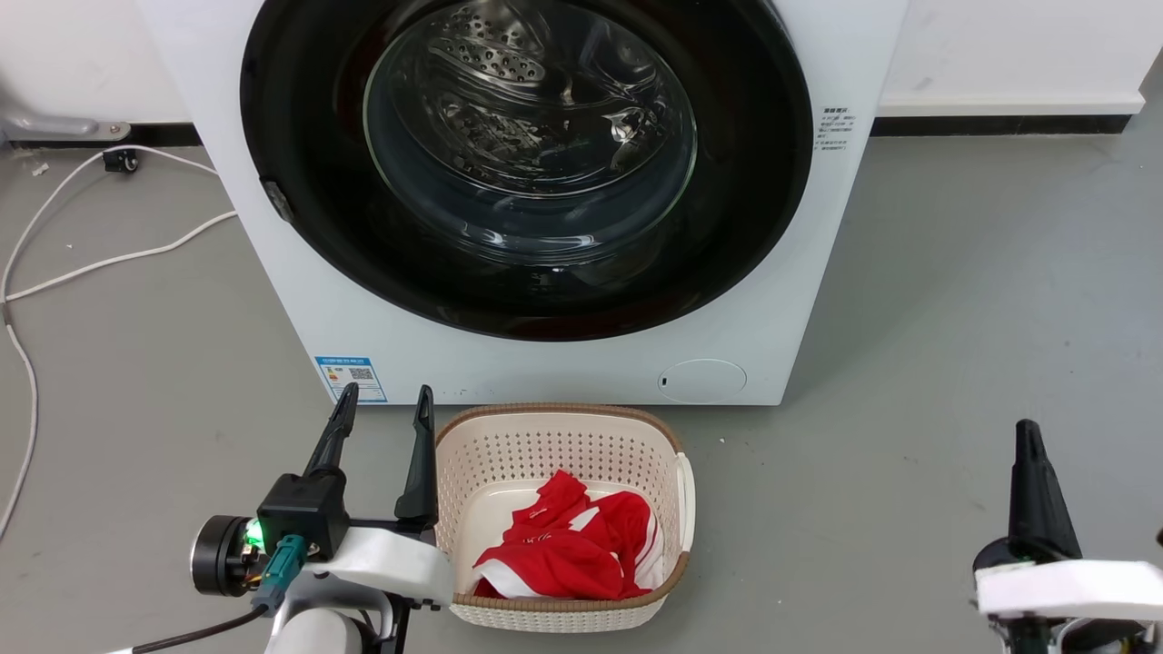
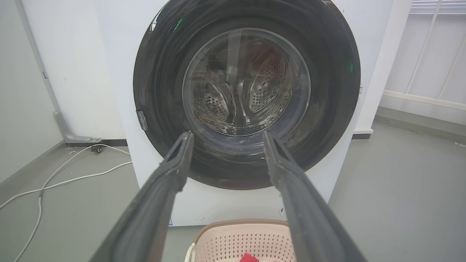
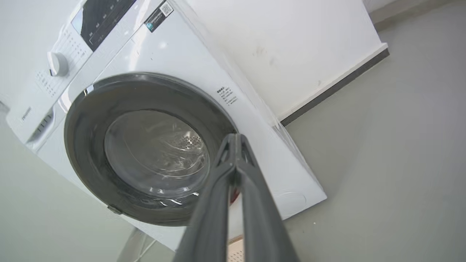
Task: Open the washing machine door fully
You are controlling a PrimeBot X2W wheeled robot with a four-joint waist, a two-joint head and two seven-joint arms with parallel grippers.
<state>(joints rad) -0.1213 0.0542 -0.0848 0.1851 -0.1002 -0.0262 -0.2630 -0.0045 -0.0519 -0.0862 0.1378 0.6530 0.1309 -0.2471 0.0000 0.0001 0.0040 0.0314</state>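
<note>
- Head view: washing machine door [image 1: 531, 154] closed, well ahead of both grippers; left gripper [image 1: 386, 392] spread wide, right gripper [image 1: 1028, 431] pinched together.
- Left wrist view: door dead ahead, framed between the wide-set jaws.
- Right wrist view: pressed-together jaws line up over the door's lower rim.

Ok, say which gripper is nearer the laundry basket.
Left. The left gripper is beside the basket, at its left edge; the right gripper is off to its right.

- Cream perforated laundry basket [image 1: 545, 451] with a brown rim, standing on the grey floor [image 1: 981, 300].
- Red-and-white garment [image 1: 568, 549] crumpled inside it.
- White cable [image 1: 136, 255] trailing across the floor, off left.
</note>
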